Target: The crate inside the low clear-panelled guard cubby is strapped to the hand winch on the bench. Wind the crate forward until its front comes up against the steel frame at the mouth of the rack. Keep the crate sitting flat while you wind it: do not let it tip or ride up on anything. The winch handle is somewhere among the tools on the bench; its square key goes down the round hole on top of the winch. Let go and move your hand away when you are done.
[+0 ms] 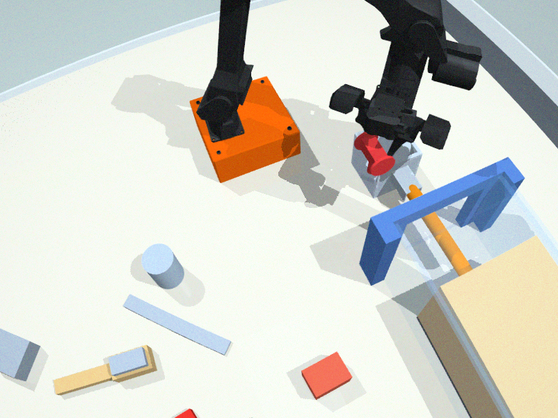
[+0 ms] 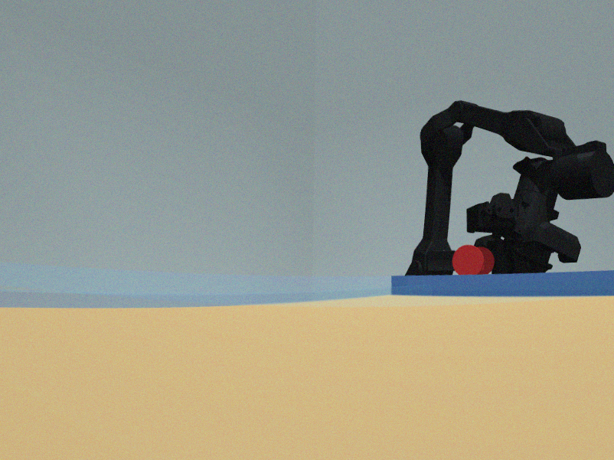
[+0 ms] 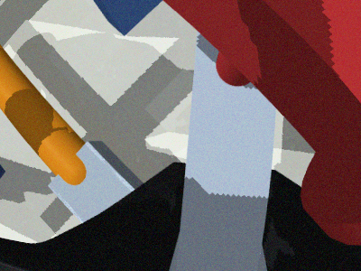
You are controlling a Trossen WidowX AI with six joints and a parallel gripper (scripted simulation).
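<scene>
My gripper point(image 1: 393, 146) point(image 3: 226, 185) is shut on the winch handle's pale grey bar, which stands between the black fingers in the wrist view. The handle's red spool-shaped grip point(image 1: 376, 154) point(image 2: 468, 260) point(image 3: 293, 36) lies beside the fingers, over the pale grey winch point(image 1: 363, 169). The square key and round hole are hidden, so I cannot tell whether the key is seated. The orange strap point(image 1: 444, 236) point(image 3: 63, 158) runs from the winch under the blue steel frame point(image 1: 469, 183) point(image 2: 501, 284) point(image 3: 124, 4) to the tan crate point(image 1: 502, 320). The crate sits in front of the frame with a gap.
On the bench are a grey cylinder point(image 1: 160, 262), a flat grey bar point(image 1: 177, 325), a tan tool with a grey block point(image 1: 83, 380), a red block point(image 1: 326, 374) and a grey block point(image 1: 14, 350). The orange base box point(image 1: 260, 110) stands left of the winch.
</scene>
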